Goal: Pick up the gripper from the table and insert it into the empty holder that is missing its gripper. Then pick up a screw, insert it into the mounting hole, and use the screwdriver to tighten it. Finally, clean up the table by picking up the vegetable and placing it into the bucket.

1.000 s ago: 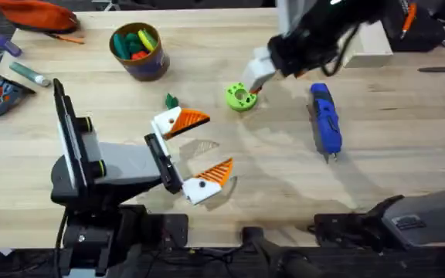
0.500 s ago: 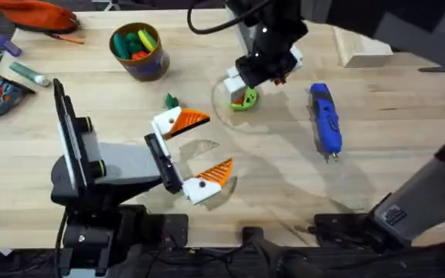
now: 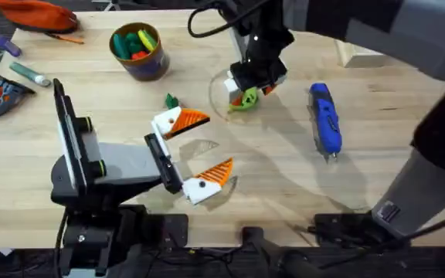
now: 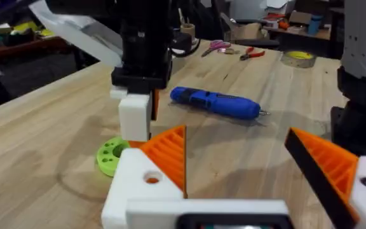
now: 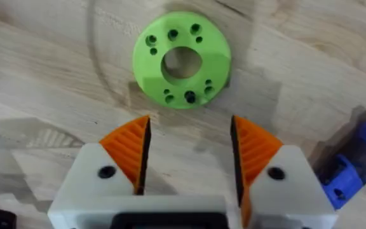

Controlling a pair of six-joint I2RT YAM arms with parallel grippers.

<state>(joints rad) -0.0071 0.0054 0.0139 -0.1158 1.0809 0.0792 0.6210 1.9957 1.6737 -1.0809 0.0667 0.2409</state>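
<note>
Screwdriver (image 3: 324, 120): you have it lying flat on the wooden surface (image 3: 284, 177), just to the right of the lime green disc (image 3: 242, 100), with its thin bit pointing toward the arm bases. Use that disc as your landmark.

Your right pincer (image 3: 255, 83) hangs directly over the disc, pointing down. In the right wrist view its two orange ribbed fingers (image 5: 132, 149) stand apart with a clear gap between them and nothing held, and the disc (image 5: 182, 58) with its ring of small holes lies on the surface just ahead of the tips. From the left wrist view you see the white mount of that pincer (image 4: 135, 117) coming down right at the disc (image 4: 111, 156), with the screwdriver (image 4: 215, 103) lying beyond it.

Your left pincer (image 3: 195, 150) hovers above the surface below and left of the disc, its two white-and-orange fingers (image 3: 184, 121) spread wide, gripping nothing.

The vegetable (image 3: 171, 100) lies on the surface left of the disc, just beside the upper left-pincer finger. The bucket (image 3: 139, 51) stands farther up and left of the disc, upright, with coloured toys inside.
</note>
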